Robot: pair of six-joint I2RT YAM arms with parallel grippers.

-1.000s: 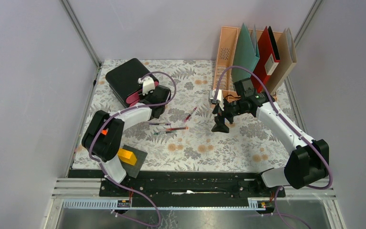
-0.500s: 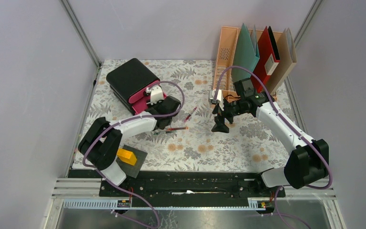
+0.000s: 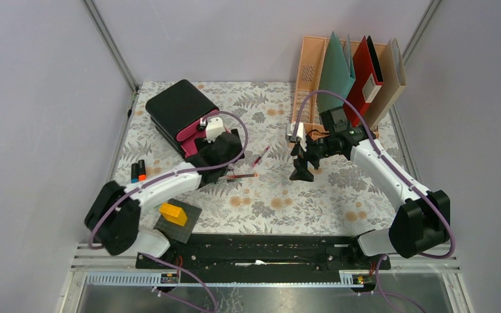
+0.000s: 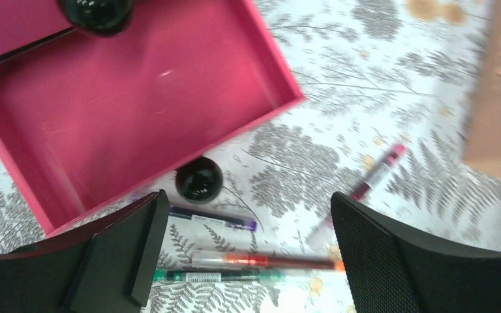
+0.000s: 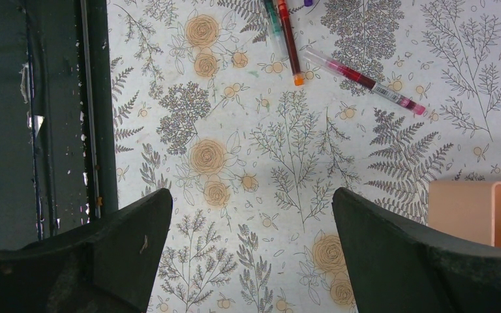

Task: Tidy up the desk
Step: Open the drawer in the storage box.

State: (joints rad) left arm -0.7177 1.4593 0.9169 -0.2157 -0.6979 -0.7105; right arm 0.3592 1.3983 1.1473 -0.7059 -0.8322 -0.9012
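The desk (image 3: 339,195) is a tabletop under a pale cloth with ferns and orange flowers. My left gripper (image 4: 248,257) hangs open just in front of the pulled-out pink drawer (image 4: 137,111) of the black drawer box (image 3: 176,107). The drawer's black knob (image 4: 198,180) sits free between the fingers' far ends. Under the jaws lie a purple pen (image 4: 212,218), an orange-red pen (image 4: 267,262) and a green pen (image 4: 222,276); a pink pen (image 4: 365,182) lies farther right. My right gripper (image 3: 301,171) stands open above bare cloth (image 5: 254,163), empty.
A peach file rack (image 3: 308,72) with green, red and tan folders stands at the back right. Two markers (image 3: 137,171) lie near the left edge. A yellow block (image 3: 173,213) sits on a dark pad at the front left. The black rail (image 3: 267,251) borders the front.
The left gripper drew the pink drawer outward, then opened and let go of the knob. The left elbow swung down and left, uncovering the two markers. The right arm stayed still.
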